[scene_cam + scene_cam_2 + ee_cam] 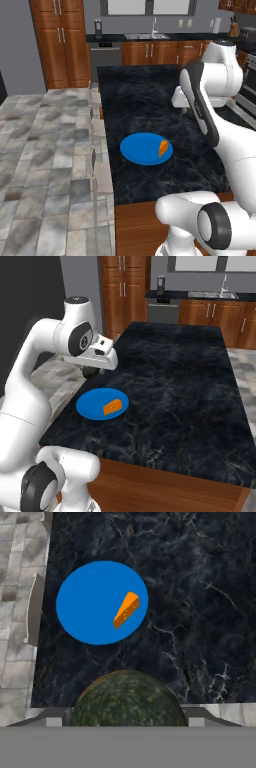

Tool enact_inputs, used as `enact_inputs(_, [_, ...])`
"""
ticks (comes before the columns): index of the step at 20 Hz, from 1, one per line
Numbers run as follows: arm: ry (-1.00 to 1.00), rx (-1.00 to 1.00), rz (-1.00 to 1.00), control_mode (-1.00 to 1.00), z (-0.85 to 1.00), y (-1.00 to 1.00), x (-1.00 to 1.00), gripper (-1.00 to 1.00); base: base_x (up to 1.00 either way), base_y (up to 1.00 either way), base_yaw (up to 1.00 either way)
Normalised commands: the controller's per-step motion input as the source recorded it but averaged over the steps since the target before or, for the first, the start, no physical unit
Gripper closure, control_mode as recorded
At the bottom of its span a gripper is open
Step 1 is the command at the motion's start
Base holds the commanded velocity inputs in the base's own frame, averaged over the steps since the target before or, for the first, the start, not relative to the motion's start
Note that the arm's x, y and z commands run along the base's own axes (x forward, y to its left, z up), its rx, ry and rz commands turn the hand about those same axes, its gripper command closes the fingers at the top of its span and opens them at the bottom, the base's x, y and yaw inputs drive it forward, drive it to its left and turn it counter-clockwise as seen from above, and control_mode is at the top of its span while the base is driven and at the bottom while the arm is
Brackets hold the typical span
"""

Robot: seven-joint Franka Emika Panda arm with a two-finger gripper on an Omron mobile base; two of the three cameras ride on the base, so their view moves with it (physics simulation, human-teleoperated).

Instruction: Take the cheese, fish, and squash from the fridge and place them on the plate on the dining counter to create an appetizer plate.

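My gripper is shut on the squash, a round, very dark green ball that bulges between the fingers in the hand view. From the right base view the squash hangs under the white hand, high up on my side of the plate. The blue plate lies near the counter's edge, and the orange cheese wedge rests on its right part. In the left base view the plate and cheese lie in front of the arm. The fish and the fridge are out of view.
Stools line the island's left side beside the tiled floor. A wall counter with a sink and wood cabinets stand at the back. Bare black marble stretches right of the plate.
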Motion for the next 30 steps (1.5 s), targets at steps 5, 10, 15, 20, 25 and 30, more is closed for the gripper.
enact_inputs(5, [0.06, -0.07, 0.1, -1.0, -0.76, 0.62, 0.7, 1.0, 0.0, 0.0, 0.0])
enact_inputs(10, [0.15, -0.08, 0.0, -1.0, -0.66, 0.51, 0.95, 1.0, 0.0, 0.0, 0.0])
enact_inputs(15, [0.17, -0.05, 0.0, -1.0, -0.56, 0.39, 0.99, 1.0, 0.0, 0.0, 0.0])
enact_inputs(20, [0.21, 0.0, 0.0, -1.0, -0.48, 0.03, 0.89, 1.0, 0.0, 0.0, 0.0])
enact_inputs(25, [0.09, 0.0, 0.0, -1.0, -0.58, 0.0, 0.58, 1.0, 0.0, 0.0, 0.0])
enact_inputs(30, [0.02, 0.0, 0.0, -1.0, -0.58, 0.0, 0.35, 1.0, 0.0, 0.0, 0.0])
